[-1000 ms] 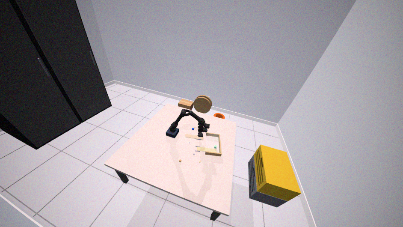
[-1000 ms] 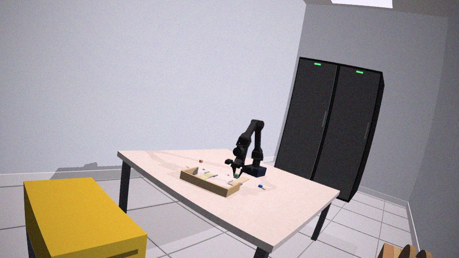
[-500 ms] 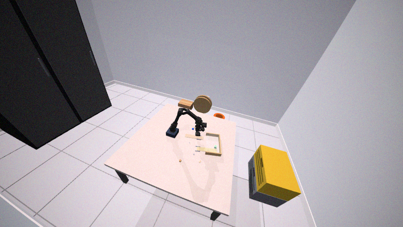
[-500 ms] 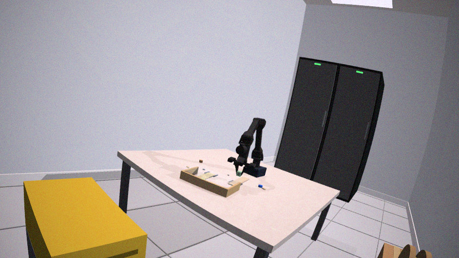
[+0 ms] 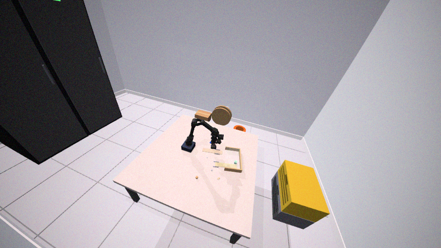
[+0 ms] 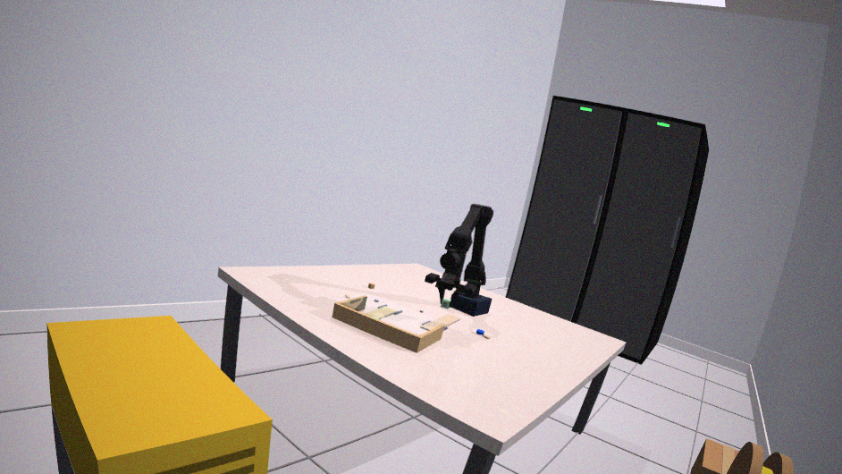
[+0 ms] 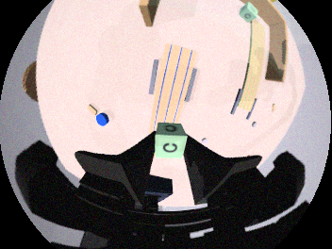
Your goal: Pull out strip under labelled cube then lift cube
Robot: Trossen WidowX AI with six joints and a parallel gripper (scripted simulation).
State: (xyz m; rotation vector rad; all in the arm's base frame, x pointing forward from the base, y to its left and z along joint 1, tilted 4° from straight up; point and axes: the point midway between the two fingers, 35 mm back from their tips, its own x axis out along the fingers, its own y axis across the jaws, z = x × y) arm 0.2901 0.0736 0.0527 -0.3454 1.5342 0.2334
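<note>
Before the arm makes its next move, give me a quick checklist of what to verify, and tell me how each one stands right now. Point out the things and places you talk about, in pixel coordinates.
1. Gripper (image 7: 169, 135) shut on a cube: ok, the green lettered cube (image 7: 170, 146) (image 6: 445, 302) is between its fingers.
2. Letter on the cube readable: ok, it looks like a C.
3. Held cube raised off the table (image 5: 172, 172) (image 6: 500, 376): ok, it appears to hang above it.
4. Blue-striped strip (image 7: 175, 85) pulled fully out of the tray (image 7: 277, 61): ok, its far end looks outside.
5. Other strip (image 7: 255, 61) out of the tray: not ok, but that seems intended.
</note>
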